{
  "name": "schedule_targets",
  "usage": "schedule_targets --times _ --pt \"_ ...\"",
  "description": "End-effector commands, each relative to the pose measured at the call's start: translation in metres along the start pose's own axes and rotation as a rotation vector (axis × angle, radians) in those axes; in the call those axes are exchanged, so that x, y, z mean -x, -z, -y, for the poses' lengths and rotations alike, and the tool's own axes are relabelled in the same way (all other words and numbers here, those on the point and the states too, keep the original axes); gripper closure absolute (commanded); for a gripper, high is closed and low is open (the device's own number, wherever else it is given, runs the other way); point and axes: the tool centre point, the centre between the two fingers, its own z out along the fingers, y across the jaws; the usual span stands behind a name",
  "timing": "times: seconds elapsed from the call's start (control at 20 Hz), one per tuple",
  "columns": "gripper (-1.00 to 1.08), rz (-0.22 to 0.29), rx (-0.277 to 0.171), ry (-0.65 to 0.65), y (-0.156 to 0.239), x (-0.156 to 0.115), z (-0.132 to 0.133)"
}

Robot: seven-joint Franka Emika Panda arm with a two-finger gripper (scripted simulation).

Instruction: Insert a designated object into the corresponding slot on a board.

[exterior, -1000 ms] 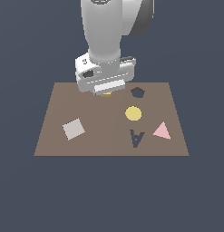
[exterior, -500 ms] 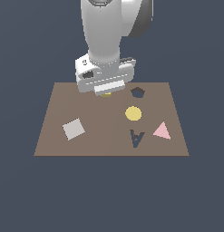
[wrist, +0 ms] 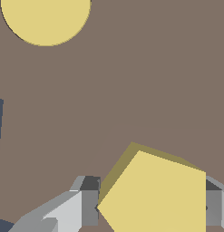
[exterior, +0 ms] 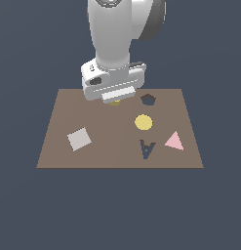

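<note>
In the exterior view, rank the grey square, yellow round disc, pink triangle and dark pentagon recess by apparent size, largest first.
1. Grey square.
2. Yellow round disc.
3. Pink triangle.
4. Dark pentagon recess, though it lies farther back on the brown board, so this is unsure.

Simulated test scene: flat brown board [exterior: 63, 146] floating in featureless dark-blue void
</note>
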Motion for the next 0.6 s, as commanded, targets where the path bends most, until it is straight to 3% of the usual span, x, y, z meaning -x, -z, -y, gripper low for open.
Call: schedule_targets --times 0.0,0.55 --pt "1.08 -0.001 0.000 0.029 0.000 -0.003 0.002" --pt "1.08 -0.001 0.001 0.324 0.003 -0.026 0.026"
